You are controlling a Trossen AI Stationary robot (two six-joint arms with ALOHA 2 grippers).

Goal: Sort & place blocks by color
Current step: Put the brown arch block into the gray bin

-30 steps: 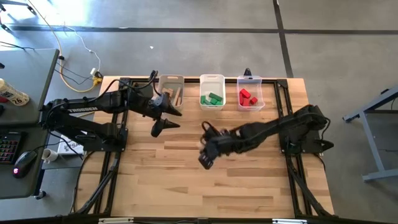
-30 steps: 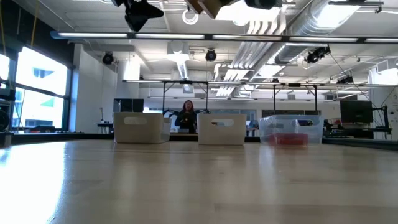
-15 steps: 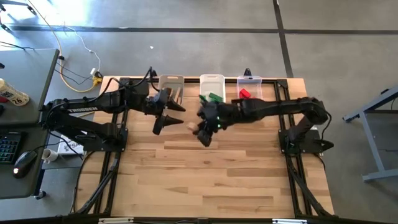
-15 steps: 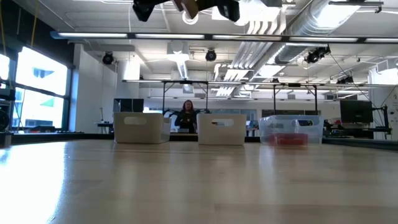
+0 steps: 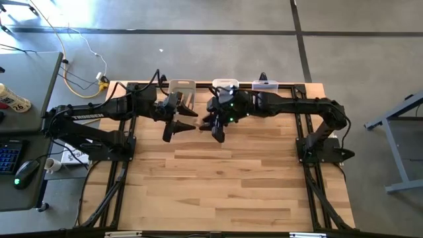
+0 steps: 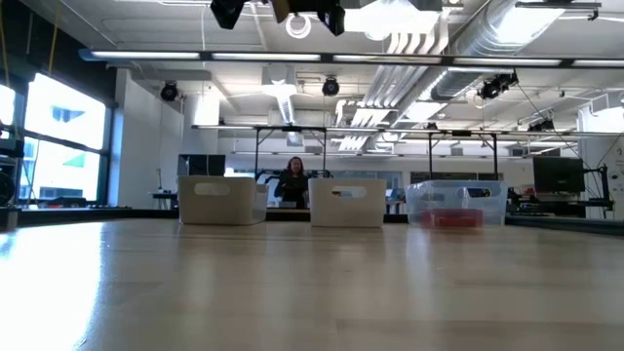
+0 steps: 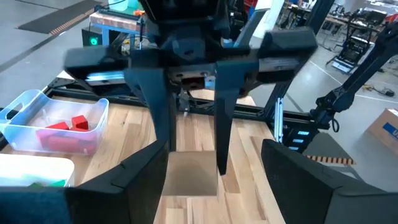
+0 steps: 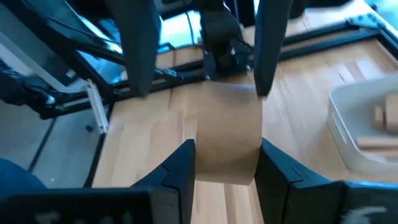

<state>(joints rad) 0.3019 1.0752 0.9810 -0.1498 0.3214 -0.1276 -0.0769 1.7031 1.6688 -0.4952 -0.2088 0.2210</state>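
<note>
A plain tan block (image 8: 227, 140) hangs high above the table's far middle, with my right gripper (image 8: 227, 158) shut on it. In the high view that gripper (image 5: 215, 131) reaches leftward from the right arm. My left gripper (image 5: 177, 129) faces it, open. In the left wrist view my left gripper's fingers (image 7: 124, 186) stand on either side of the tan block (image 7: 189, 177); I cannot tell whether they touch it. In the low view both grippers show only at the picture's top, with the block (image 6: 283, 8) between them. My right gripper pinches the block between its two fingers, on two opposite side faces (image 8: 202, 158). The fingers (image 7: 221, 124) slant down from the table's right side. The block sticks out past the fingertips toward my left gripper, lifted well clear of the table.
Three bins stand along the far edge: one with tan pieces (image 5: 182, 92), a middle one (image 5: 226, 84) partly under my right arm, and one with red blocks (image 5: 266, 89). A person (image 6: 292, 180) shows far behind the table. The near half is bare wood (image 5: 218, 192).
My right gripper has carried the tan block up and toward the far edge and the table's left, rolling as it went, until it meets my left gripper. My left gripper has tipped up a little and stayed open.
</note>
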